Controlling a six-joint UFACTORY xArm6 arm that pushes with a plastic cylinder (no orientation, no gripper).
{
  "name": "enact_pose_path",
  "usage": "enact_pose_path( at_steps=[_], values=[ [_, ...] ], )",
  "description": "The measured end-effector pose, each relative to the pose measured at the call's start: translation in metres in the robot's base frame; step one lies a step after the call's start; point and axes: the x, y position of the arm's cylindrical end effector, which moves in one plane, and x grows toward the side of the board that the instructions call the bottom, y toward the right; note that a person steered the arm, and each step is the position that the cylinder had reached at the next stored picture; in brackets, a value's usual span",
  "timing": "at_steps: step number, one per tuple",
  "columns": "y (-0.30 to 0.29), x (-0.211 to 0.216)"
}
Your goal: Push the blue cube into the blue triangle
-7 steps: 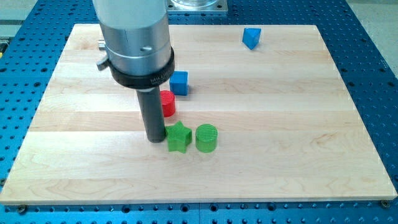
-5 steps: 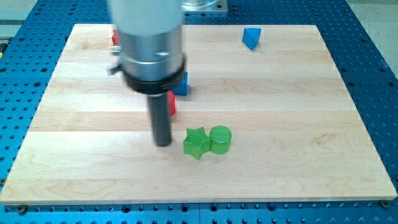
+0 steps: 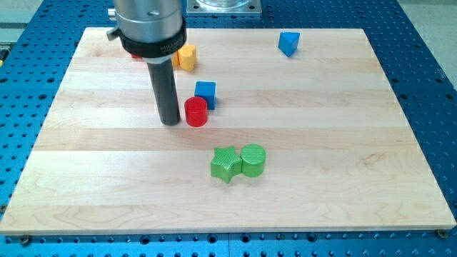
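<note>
item: wooden board (image 3: 371, 143), pale planks, lay on a blue perforated table (image 3: 435, 86).

item: arm. grey cylindrical housing (image 3: 146, 25) at the view's top left, a straight dark rod (image 3: 168, 93) hanging from it. there was no pincer on this arm, so nothing to call wide, narrow or holding; it ended in the bare rod. my tip (image 3: 170, 123) stood on the board just left of the red cylinder; whether the two touched could not be told.

item: red cylinder (image 3: 196, 112), upright, near the board's middle, leaning toward the view's left half. it sat just below and left of the blue cube, very close or touching it.

item: blue cube (image 3: 206, 93), the task's piece, just above and right of the red cylinder, to the upper right of my tip, with the red cylinder lying partly between.

item: blue triangle (image 3: 288, 43), near the board's top edge, right of centre, well apart from the blue cube, up and to the view's right of it.

item: yellow block (image 3: 187, 57), shape not clear, partly hidden behind the housing, above the blue cube.

item: green star (image 3: 226, 163) and green cylinder (image 3: 253, 159), side by side and touching, star on the left, below the blue cube toward the view's bottom.

item: a sliver of red (image 3: 136, 56) showed at the housing's left edge; shape not readable.
</note>
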Motion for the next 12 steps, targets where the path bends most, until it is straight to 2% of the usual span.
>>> enact_pose_path(
  at_steps=[2,3,4,5,7,8,9,10,12],
  values=[
    [0.156,-0.026],
    [0.111,-0.027],
    [0.101,-0.041],
    [0.132,-0.079],
    [0.076,-0.063],
    [0.090,-0.100],
    [0.072,-0.111],
    [0.138,-0.127],
    [0.100,-0.142]
  ],
)
